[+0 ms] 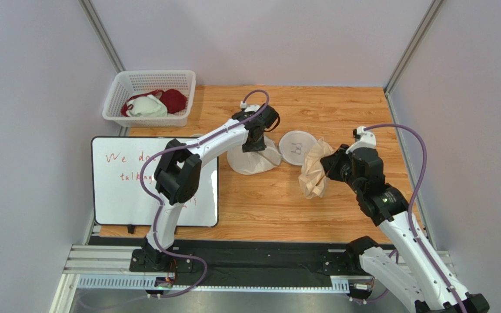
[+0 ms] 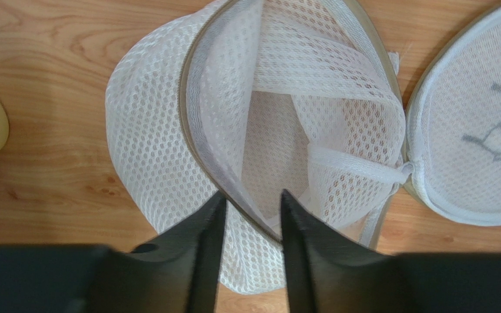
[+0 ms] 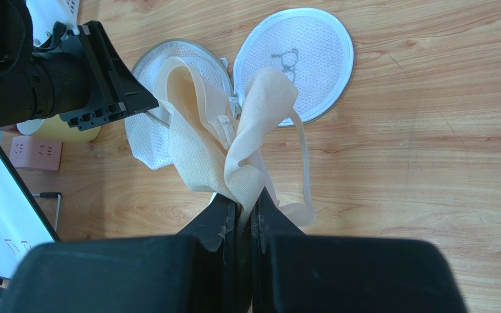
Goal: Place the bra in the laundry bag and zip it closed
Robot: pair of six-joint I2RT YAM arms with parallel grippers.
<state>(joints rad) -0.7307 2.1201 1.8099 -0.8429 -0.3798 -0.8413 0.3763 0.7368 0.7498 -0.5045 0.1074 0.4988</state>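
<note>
1. Top external view: the laundry bag sits near the middle of the bench, unzipped. Its flat half, the one with the black bra drawing, lies at 3 o'clock of the raised half.
2. The left gripper stands over the raised half. In the left wrist view its fingers straddle the bag's rim, and the mesh mouth gapes toward 12 o'clock.
3. The right gripper is pressed together on the bra, which hangs crumpled at 5 o'clock of the flat half, outside the bag.
4. In the right wrist view a cup and a strap fan out from the fingertips toward 12 o'clock, in front of both halves.
5. A white lattice basket at the bench's 11 o'clock corner holds a dark red garment and a white garment. A whiteboard lies at 9 o'clock.
</note>
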